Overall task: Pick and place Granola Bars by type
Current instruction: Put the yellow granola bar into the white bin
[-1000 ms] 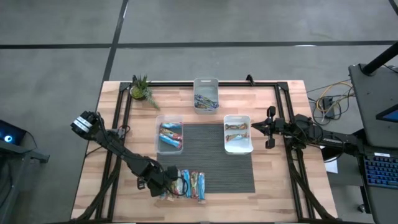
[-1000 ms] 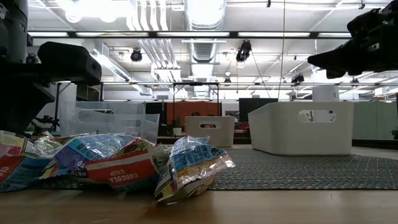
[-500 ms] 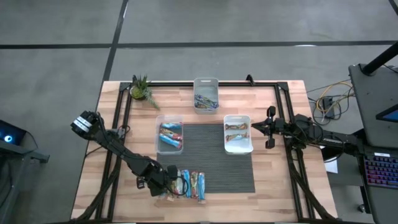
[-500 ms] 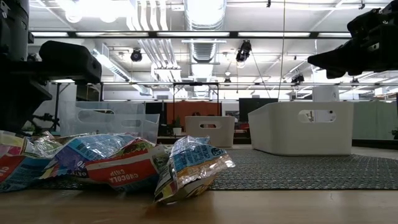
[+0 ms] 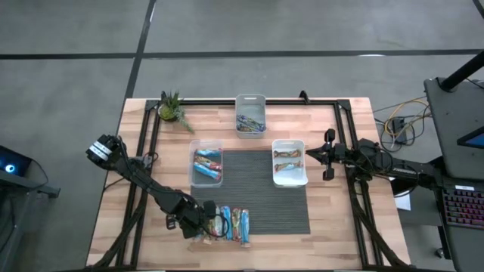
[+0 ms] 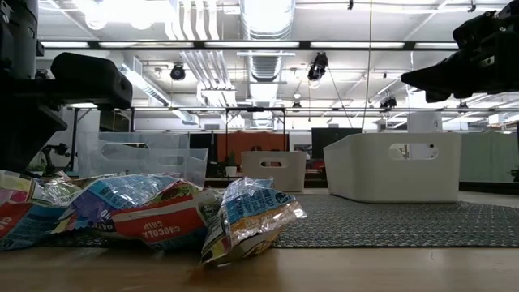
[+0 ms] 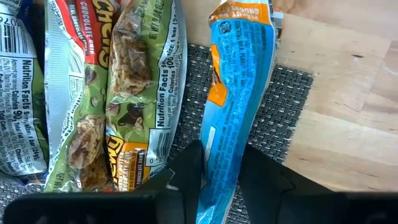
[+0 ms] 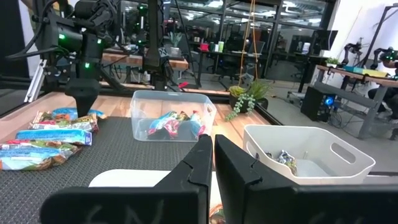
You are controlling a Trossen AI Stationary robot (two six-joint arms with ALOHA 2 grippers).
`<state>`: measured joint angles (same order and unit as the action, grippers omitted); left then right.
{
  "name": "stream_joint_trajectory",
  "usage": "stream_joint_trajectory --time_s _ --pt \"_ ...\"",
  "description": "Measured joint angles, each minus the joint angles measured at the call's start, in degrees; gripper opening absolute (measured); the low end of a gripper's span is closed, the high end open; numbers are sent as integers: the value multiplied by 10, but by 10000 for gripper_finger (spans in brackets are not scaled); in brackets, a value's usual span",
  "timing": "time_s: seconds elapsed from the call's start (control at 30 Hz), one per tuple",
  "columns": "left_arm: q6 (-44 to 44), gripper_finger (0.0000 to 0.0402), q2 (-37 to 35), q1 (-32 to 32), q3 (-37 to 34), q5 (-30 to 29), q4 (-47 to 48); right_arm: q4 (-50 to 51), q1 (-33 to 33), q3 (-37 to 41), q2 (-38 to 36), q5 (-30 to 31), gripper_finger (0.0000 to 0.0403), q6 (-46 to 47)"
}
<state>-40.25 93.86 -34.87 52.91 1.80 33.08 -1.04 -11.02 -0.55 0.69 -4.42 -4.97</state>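
Jaws of my left gripper (image 7: 219,177) straddle the blue bar (image 7: 236,99), narrowed onto its near end; its long axis runs straight ahead. Bars (image 5: 227,224) lie at the desk's (image 5: 333,227) front-left; right gripper (image 5: 327,155) sits shut, well apart.

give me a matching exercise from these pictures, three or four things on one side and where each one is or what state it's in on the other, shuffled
Things:
1. left gripper
2. right gripper
3. small plant
4. clear bin

Places or states:
A. at the table's far left corner
B. shut, in the air beside the white bin
C. at the mat's left edge, with bars inside
D. down at the loose bars near the front edge, fingers either side of a blue bar

Pairs: 1-D, 2-B, 3-A, 4-C
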Motion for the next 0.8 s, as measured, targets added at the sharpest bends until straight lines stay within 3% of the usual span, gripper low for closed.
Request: stream_joint_trajectory --time_s 0.43,0.8 --pt "7 54 -1 0 10 1 2 0 0 0 -1 0 9 0" --pt "14 53 -47 11 88 -34 94 0 0 0 0 0 9 2"
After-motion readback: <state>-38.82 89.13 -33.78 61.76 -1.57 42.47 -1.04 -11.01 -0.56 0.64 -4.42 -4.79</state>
